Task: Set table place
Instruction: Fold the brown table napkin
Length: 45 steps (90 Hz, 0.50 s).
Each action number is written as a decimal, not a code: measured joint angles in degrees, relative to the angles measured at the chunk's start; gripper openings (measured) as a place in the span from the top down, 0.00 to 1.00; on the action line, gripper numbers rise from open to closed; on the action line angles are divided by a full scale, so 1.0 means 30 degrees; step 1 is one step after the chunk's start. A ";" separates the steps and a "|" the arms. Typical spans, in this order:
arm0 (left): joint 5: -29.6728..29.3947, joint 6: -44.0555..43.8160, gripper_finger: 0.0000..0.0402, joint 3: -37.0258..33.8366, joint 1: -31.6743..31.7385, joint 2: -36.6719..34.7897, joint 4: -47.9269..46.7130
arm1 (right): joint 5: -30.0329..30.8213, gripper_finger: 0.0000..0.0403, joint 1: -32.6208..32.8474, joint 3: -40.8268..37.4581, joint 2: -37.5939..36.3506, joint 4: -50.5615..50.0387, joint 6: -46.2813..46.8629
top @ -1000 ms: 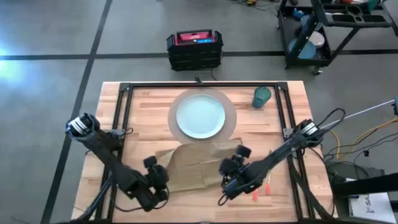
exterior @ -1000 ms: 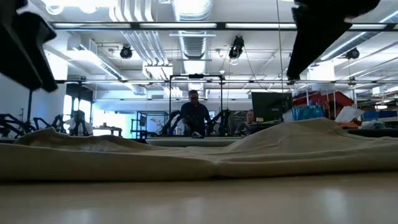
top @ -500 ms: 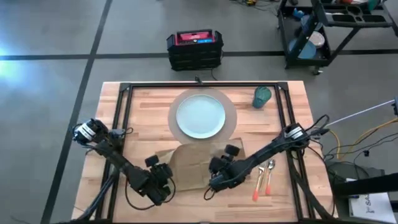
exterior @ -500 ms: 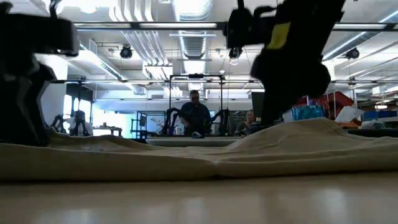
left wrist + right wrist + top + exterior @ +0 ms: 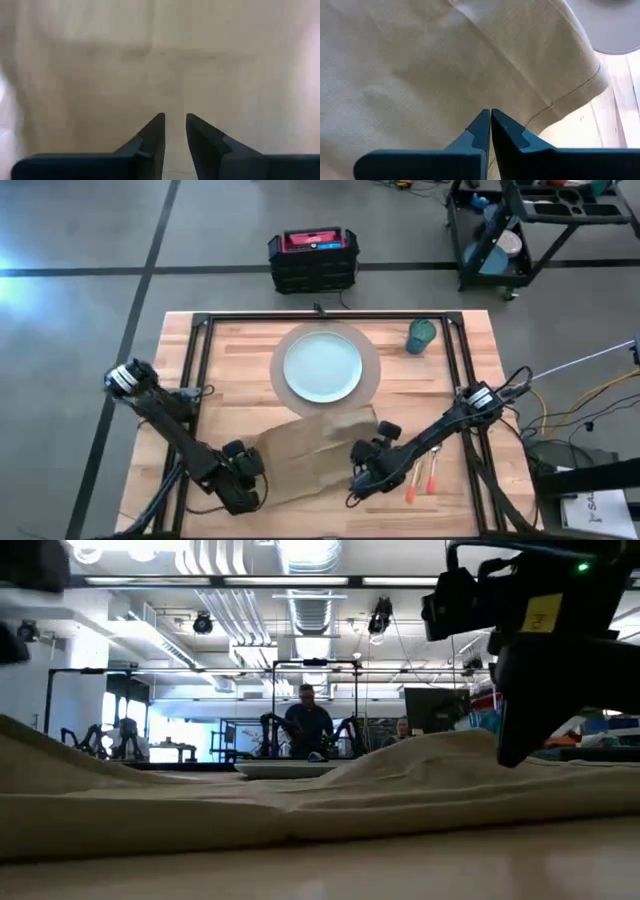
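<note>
The tan napkin [image 5: 308,455] lies spread on the table [image 5: 230,360] near its front edge, its far corner over the round tan mat [image 5: 372,385]. The pale blue plate [image 5: 322,367] sits on that mat. My left gripper [image 5: 245,472] is at the napkin's left end, shut on cloth that fills its wrist view [image 5: 175,120]. My right gripper [image 5: 362,472] is at the napkin's right end, fingers shut together [image 5: 490,114]. The teal cup [image 5: 421,336] stands at the far right. The orange-handled fork and spoon [image 5: 420,476] lie right of my right gripper. My left gripper pinches the napkin's left end [image 5: 174,102] between its two fingers, coming from above. In the low view that end of the cloth [image 5: 30,740] rises off the table. One layer or several, I cannot tell. My right gripper has its shut fingertips on the napkin near its right edge [image 5: 507,107], coming from above. In the low view the cloth [image 5: 470,740] humps up beside the fingers [image 5: 515,745]. What lies between the tips is hidden by the fingers themselves.
A black metal frame [image 5: 325,316] runs round the table top. Bare wood [image 5: 225,370] shows left of the mat. Beyond the table stand a black and red box [image 5: 312,258] on the floor and a black cart [image 5: 540,230]. People sit in the room behind [image 5: 312,725].
My left gripper has gone toward the table's left and near edges, my right gripper a little toward the right and near edges. Between them the napkin has gone from rumpled and folded to spread out flatter, and its left end has lifted.
</note>
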 joint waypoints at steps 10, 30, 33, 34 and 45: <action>-0.2421 0.0018 0.82 -0.0093 -0.0482 -0.1601 -0.0024 | -0.0051 1.00 0.0135 0.0000 -0.0003 -0.0086 0.0187; -0.4571 0.1875 0.84 -0.0164 -0.0375 -0.1265 0.2857 | -0.0035 1.00 0.1113 0.0000 -0.0448 -0.3631 0.2578; -0.4572 0.2167 0.85 -0.0182 -0.0237 -0.0820 0.3500 | -0.0014 1.00 0.1324 -0.0007 -0.0576 -0.4467 0.3247; -0.4569 0.2259 0.85 -0.0191 -0.0177 -0.0641 0.3688 | 0.0015 1.00 0.1387 -0.0007 -0.0615 -0.4748 0.3421; -0.4466 0.2529 0.85 -0.0254 0.0631 0.1285 0.4531 | 0.1049 1.00 0.1810 -0.0394 -0.1396 -0.6723 0.5350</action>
